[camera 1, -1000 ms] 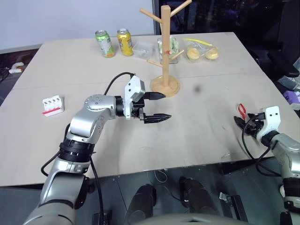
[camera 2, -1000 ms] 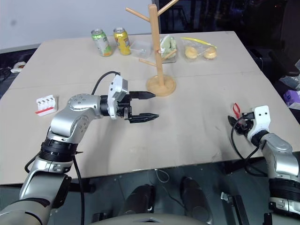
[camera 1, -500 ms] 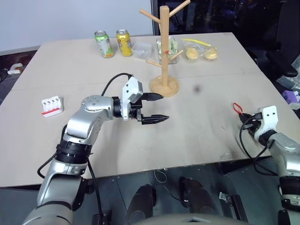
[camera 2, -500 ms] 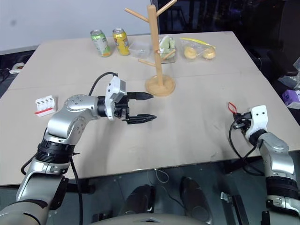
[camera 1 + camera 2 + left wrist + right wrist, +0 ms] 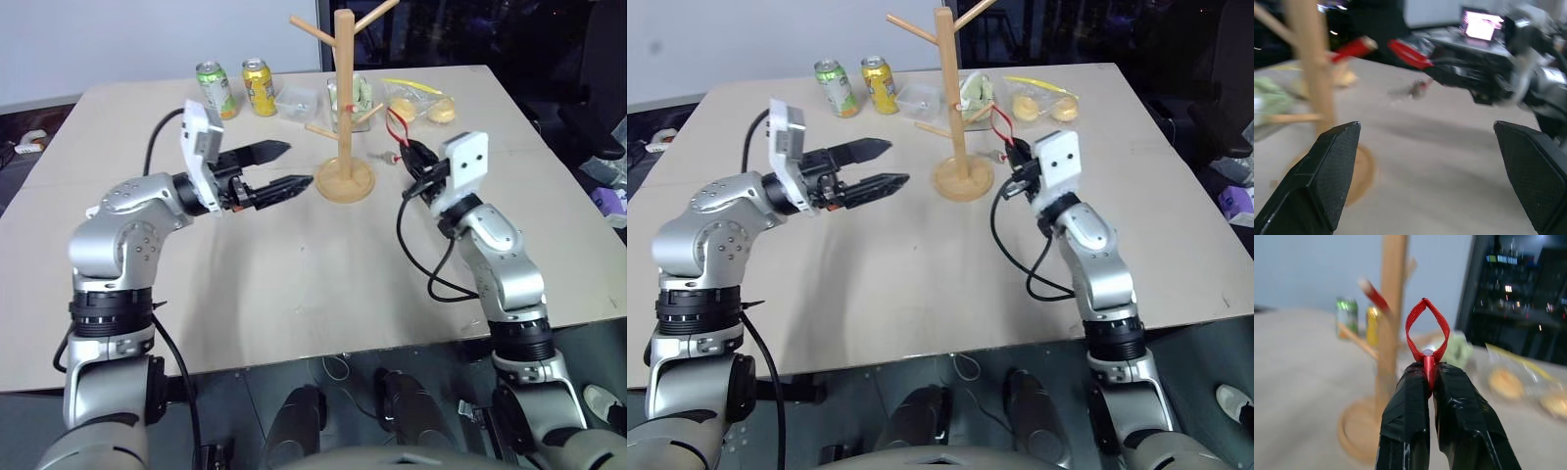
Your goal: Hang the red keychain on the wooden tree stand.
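Observation:
The red keychain (image 5: 1427,330) is a thin red loop sticking up from my right gripper (image 5: 1431,369), which is shut on its strap. Its small grey key (image 5: 380,155) dangles toward the stand. The wooden tree stand (image 5: 344,98) rises from a round base at the back middle of the table, with angled pegs. My right gripper (image 5: 411,155) hovers just right of the post at the height of the lower pegs. My left gripper (image 5: 297,164) is open and empty, level, just left of the stand's base. In the left wrist view the stand's post (image 5: 1308,58) and the red strap (image 5: 1405,53) appear.
A green can (image 5: 216,90) and a yellow can (image 5: 260,86) stand at the back left. A clear box (image 5: 298,101), a jar (image 5: 361,96) and a bag of yellow food (image 5: 421,103) sit behind the stand. Bare tabletop (image 5: 323,264) lies in front.
My right gripper shut on the keychain at the table's right edge, then rose and swung left to beside the stand. My left gripper drew back to the left and rose.

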Motion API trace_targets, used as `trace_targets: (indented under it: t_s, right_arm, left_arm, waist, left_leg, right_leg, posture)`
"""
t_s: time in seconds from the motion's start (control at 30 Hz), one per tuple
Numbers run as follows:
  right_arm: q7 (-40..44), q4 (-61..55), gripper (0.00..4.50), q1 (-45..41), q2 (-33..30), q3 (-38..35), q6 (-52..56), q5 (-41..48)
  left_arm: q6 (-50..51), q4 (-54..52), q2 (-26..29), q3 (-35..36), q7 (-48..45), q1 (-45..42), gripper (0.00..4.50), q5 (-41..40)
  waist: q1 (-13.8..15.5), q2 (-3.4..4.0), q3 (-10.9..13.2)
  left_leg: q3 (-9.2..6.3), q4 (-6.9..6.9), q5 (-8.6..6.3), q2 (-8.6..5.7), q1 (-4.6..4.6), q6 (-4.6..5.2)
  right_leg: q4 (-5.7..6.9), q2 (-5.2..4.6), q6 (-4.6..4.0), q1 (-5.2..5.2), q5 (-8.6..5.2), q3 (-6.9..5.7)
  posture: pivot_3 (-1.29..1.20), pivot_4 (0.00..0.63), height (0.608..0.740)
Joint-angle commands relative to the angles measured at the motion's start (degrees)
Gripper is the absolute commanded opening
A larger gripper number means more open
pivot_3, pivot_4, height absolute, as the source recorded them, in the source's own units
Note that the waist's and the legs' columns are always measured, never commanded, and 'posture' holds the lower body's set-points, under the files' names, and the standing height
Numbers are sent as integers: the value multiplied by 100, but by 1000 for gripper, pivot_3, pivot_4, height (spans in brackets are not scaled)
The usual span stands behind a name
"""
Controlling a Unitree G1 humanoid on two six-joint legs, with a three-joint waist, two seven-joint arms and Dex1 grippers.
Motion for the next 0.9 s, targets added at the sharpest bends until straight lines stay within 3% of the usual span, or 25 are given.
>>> trace_targets:
  t_s: [0.03,0.27,0.9]
  right_arm:
    - [-132,140,33,-243,104,48,-646,-208]
    - [-111,850,33,-574,303,127,-1584,-375]
    - [217,1384,33,-818,658,22,-891,87]
  left_arm:
    - [4,-313,36,272,250,24,4500,-156]
    - [-24,-604,-86,372,624,170,4500,-288]
    - [55,-926,45,297,759,287,4500,-465]
  waist:
    - [12,0,0]
    - [-11,0,0]
    - [-42,1,0]
  left_leg:
    - [-1,0,0,0,0,0]
    - [-3,-1,0,1,2,-1]
    - [-4,-3,0,1,4,-1]
  right_leg:
    - [0,0,0,0,0,-1]
    - [2,1,-1,0,1,-3]
    - [5,2,-2,0,1,-3]
  posture:
    - [0,150,740]
    - [0,150,740]
    - [0,150,740]
